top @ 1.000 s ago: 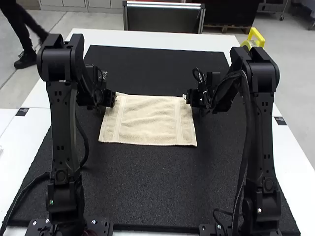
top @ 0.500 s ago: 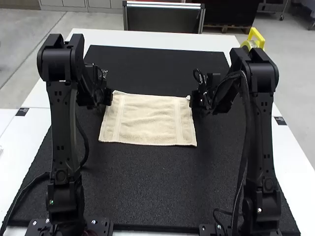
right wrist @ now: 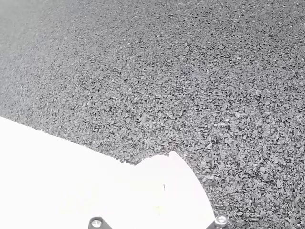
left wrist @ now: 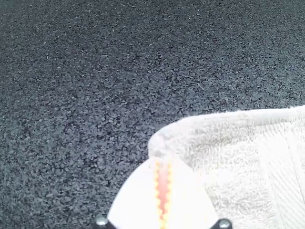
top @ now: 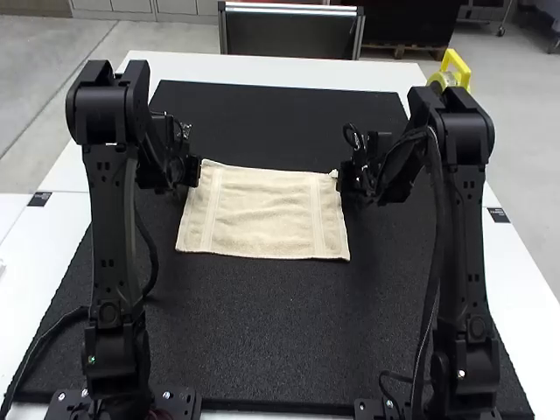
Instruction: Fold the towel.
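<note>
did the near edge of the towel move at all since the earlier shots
No, in the high view the near edge of the towel lies where it did against the black mat.

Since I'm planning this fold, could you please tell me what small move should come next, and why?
Probably a slight joint lift of the towel by its far corners: the left gripper pinches one, the right gripper appears to hold the other, and the towel lies spread.

Both wrist views (alas) crop the towel (left wrist: 233,162).
</note>
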